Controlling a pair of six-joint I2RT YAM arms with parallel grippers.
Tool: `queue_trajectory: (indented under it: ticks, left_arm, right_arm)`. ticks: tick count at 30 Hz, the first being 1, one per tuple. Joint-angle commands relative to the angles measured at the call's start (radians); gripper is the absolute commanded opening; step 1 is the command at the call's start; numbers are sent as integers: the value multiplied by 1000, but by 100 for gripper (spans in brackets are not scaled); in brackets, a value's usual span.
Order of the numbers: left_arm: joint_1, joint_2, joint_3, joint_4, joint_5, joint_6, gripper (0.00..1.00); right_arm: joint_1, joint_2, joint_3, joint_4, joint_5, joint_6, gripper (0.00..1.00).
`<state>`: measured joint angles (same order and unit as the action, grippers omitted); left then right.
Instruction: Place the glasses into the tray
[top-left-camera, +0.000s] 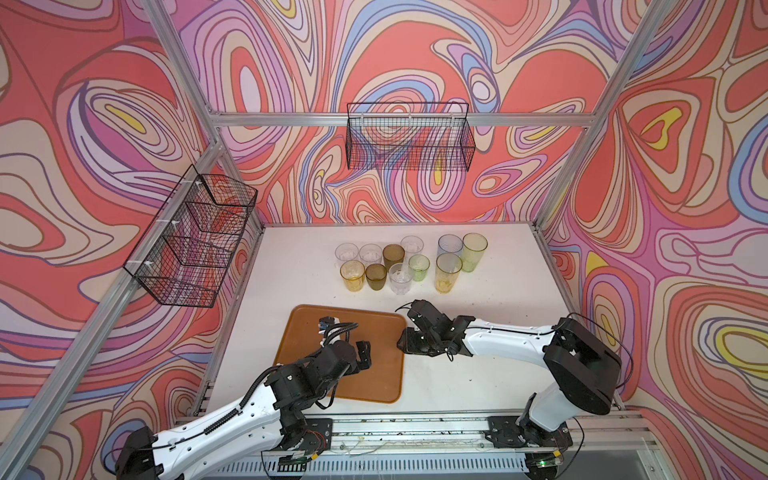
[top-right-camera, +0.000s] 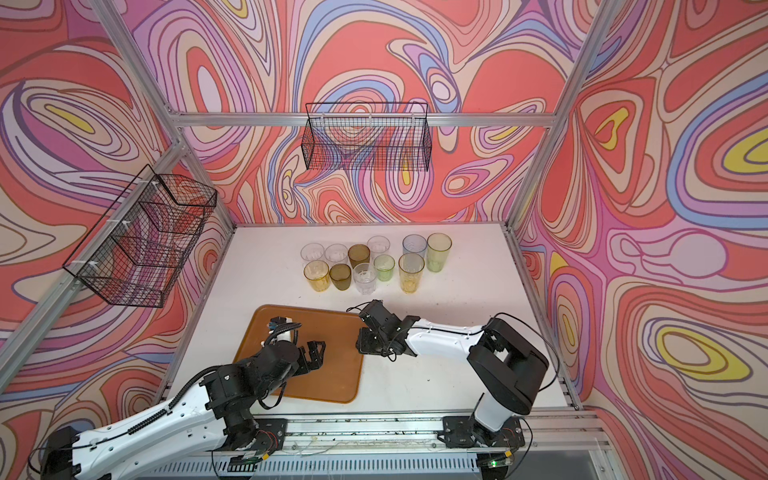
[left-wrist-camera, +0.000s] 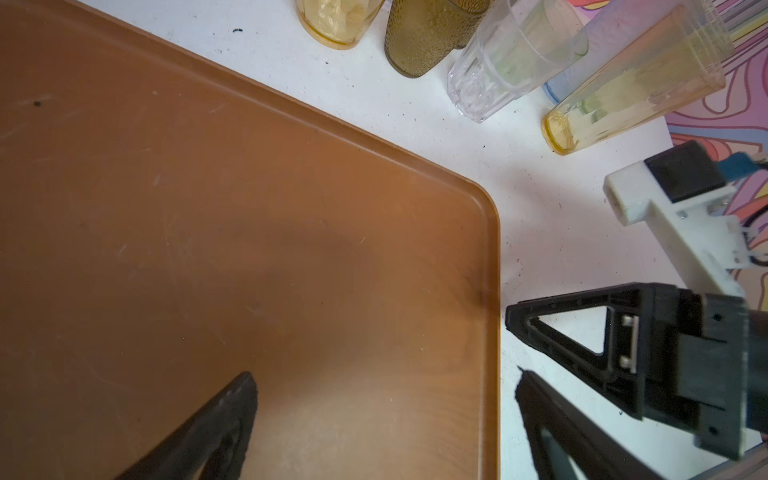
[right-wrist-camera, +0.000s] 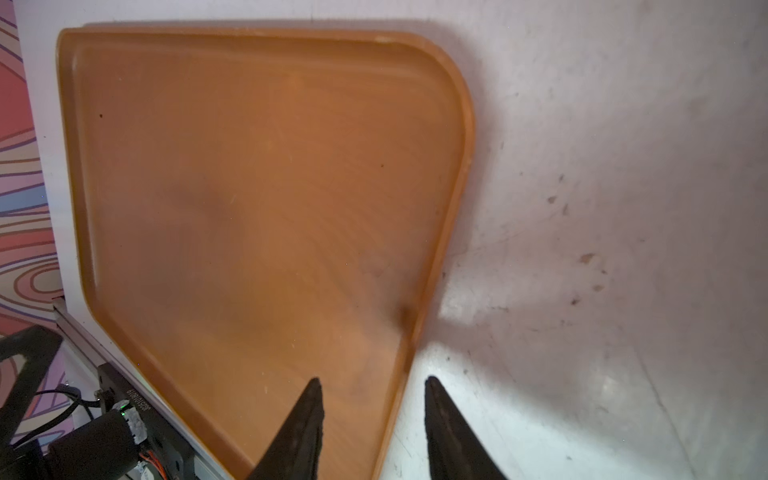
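The glasses stand upright in a tight group at the back of the white table, several short ones beside three taller ones. The orange-brown tray lies empty at the front. My left gripper hovers wide open over the tray's right part, holding nothing. My right gripper is low at the tray's right rim. One of its fingers is over the tray and the other over the table. Its jaws stand partly apart, with a gap on both sides of the rim. In the left wrist view, an amber glass and an olive one show past the tray.
Two black wire baskets hang on the walls, one at the back and one at the left. An aluminium rail carrying both arm bases runs along the table's front edge. Patterned walls close in the table on three sides.
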<state>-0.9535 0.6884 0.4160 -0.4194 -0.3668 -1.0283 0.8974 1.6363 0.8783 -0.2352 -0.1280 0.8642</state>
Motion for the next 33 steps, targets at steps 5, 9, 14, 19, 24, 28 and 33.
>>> queue_trajectory:
  ticks: [5, 9, 14, 19, 24, 28, 33]
  left_arm:
    - [7, -31, -20, -51, -24, -32, 100]
    - [6, -41, -25, -61, -32, -39, 100]
    - [6, -45, -29, -62, -33, -43, 100]
    - [6, -46, -28, -67, -39, -44, 100]
    - [7, -45, -30, -67, -46, -43, 100]
    - [6, -45, -33, -66, -46, -47, 100]
    - [6, -43, -37, -67, -52, -47, 100]
  right_arm:
    - [38, 61, 55, -59, 100, -2, 32]
    - [40, 81, 55, -60, 108, 11, 26]
    - [40, 80, 50, -82, 143, 32, 18]
    - [41, 74, 44, -96, 152, 32, 16]
    - [41, 78, 43, -127, 160, 36, 15]
    - [40, 80, 53, -168, 180, 36, 14]
    - [41, 99, 97, -221, 206, -1, 15]
